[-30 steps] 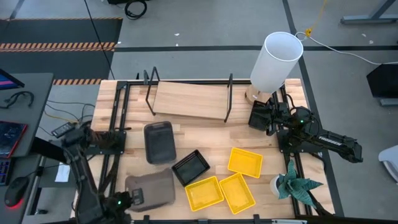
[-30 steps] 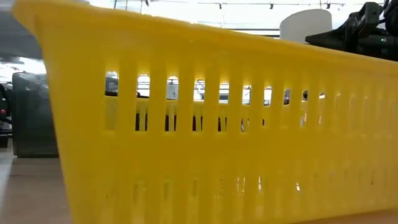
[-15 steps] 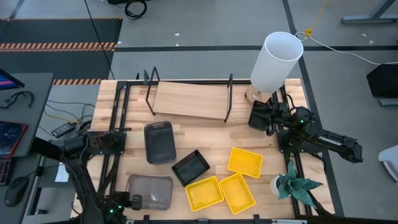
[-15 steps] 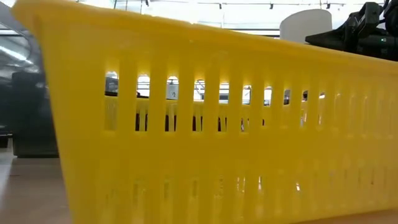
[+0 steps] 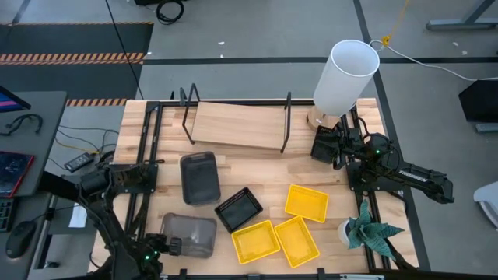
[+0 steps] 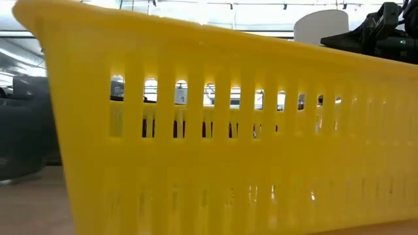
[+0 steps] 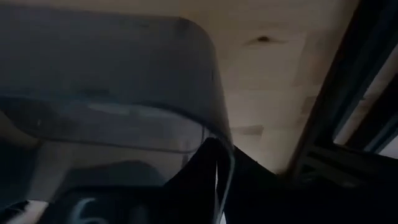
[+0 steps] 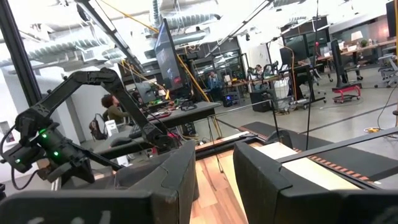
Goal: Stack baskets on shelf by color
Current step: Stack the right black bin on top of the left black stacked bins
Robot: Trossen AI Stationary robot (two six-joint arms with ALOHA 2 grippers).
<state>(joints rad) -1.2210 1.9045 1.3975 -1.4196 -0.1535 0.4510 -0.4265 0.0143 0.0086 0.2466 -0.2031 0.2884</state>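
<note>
My left gripper (image 5: pixel 173 247) is at the table's near left corner, shut on a smoky grey basket (image 5: pixel 191 236) that sits level there. A second grey basket (image 5: pixel 198 177) lies flat in the middle left. A black slatted basket (image 5: pixel 239 208) lies beside it. Three yellow baskets (image 5: pixel 306 202), (image 5: pixel 255 241), (image 5: pixel 296 239) lie on the table at the near right. The shelf (image 5: pixel 237 124) stands at the far edge with nothing on its board. My right gripper (image 5: pixel 320 148) waits open at the right, beside the lamp. My left gripper holds the grey basket by the rim of its left end wall (image 7: pixel 225 149), one finger (image 7: pixel 202 174) inside the basket and the other outside. The fingers slant steeply down from the left. The basket is level, on or just above the tabletop; I cannot tell which.
A white lamp (image 5: pixel 345 76) stands at the far right corner and a small potted plant (image 5: pixel 366 229) at the near right edge. A yellow basket (image 6: pixel 228 130) fills most of the low view. Bare wood lies between the shelf and the baskets.
My left gripper has come down toward the table's near left corner and rolled, carrying the grey basket. The basket was raised and tilted a second ago; now it is lower and level.
</note>
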